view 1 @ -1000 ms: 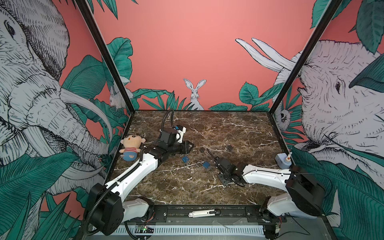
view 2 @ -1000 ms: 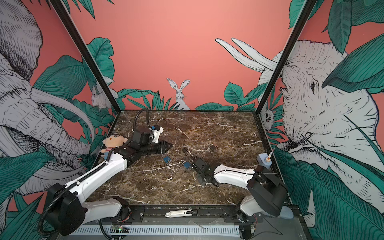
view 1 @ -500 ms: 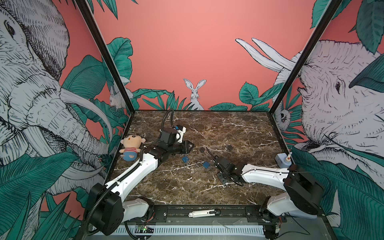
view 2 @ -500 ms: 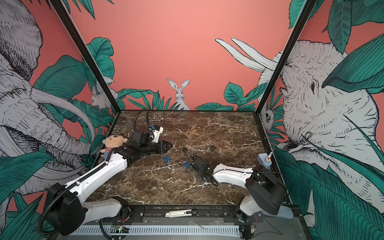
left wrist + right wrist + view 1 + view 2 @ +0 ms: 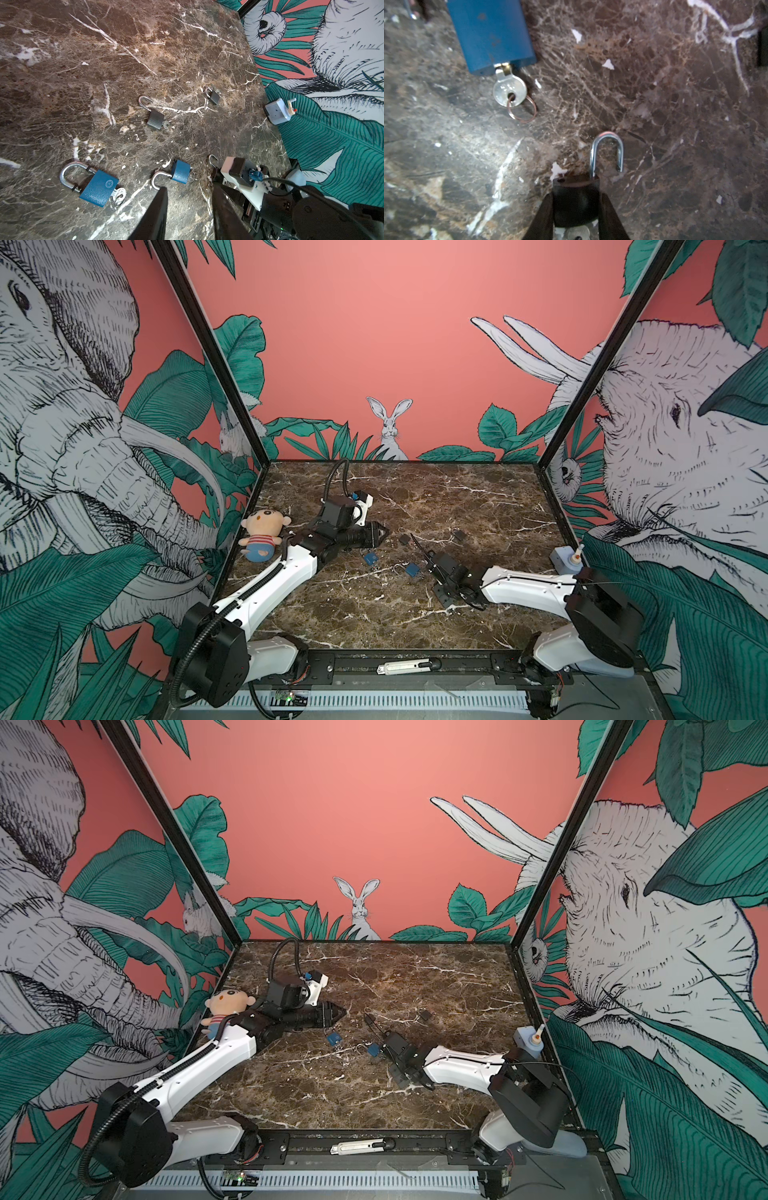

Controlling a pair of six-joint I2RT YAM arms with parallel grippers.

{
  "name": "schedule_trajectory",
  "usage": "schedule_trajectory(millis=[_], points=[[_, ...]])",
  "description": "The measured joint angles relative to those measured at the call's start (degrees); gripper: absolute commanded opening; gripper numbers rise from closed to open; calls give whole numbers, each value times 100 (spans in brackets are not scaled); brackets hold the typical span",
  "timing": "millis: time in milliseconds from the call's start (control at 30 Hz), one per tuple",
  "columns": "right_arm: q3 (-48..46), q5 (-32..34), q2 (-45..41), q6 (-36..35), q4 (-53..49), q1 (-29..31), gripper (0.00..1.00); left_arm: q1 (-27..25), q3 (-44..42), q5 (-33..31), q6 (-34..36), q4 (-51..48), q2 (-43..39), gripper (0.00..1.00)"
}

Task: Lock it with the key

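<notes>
The black padlock [image 5: 575, 204] is clamped by its body between the two fingers of the right end effector [image 5: 576, 196], which press on both sides and close only as far as the body lets them. Its shackle [image 5: 607, 149] is open: one leg runs into the body, the free leg hangs clear to the side, away from its hole. A silver key [image 5: 578, 233] shows at the padlock's base, back between the fingers. Whether the padlock rests on the brown marble tabletop [image 5: 675, 104] or hangs just above it cannot be told.

Just beside the black padlock, ahead of its shackle and off to one side, lies a small blue padlock [image 5: 492, 35] with a second key [image 5: 509, 90] in its base and a thin ring [image 5: 522, 110] through that key. The left wrist view shows it unlatched too. Farther from the black padlock on the same side lies a large blue padlock [image 5: 97, 187], key in. Beyond the black padlock's shackle are two more: a dark padlock [image 5: 155, 119], open with a key in it, and a tiny dark padlock [image 5: 213, 97].

The left end effector [image 5: 189, 186] hovers high above the tabletop, away from the black padlock. Its fingers are parted by a moderate gap and have hold of nothing.

Well apart from the black padlock, a plush doll [image 5: 262, 537] lies at one edge of the tabletop and a grey box [image 5: 564, 561] with a nozzle at the opposite edge.
</notes>
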Motion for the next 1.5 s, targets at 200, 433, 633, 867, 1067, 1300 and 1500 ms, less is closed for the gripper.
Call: schedule_trajectory(millis=[200, 433, 633, 867, 1067, 1300, 1500], points=[[409, -157, -568, -153, -400, 0, 7, -7, 0, 275, -4, 22, 55, 37], [1001, -256, -1235, -352, -671, 2, 6, -446, 0, 525, -31, 393, 249, 37], [1233, -286, -1473, -455, -822, 39, 7, -898, -15, 822, -334, 1091, 780, 41], [1298, -297, -1631, -485, -938, 70, 6, -940, -44, 964, -748, 1899, 1196, 41], [1298, -297, -1631, -494, -970, 74, 6, -1005, 61, 1165, -905, 2216, 1440, 41], [1298, -295, -1631, -516, -968, 83, 6, -1252, 129, 1285, -1088, 2564, 1716, 40], [1298, -295, -1631, -520, -966, 111, 6, -1364, 188, 1377, -1204, 2664, 1910, 36]])
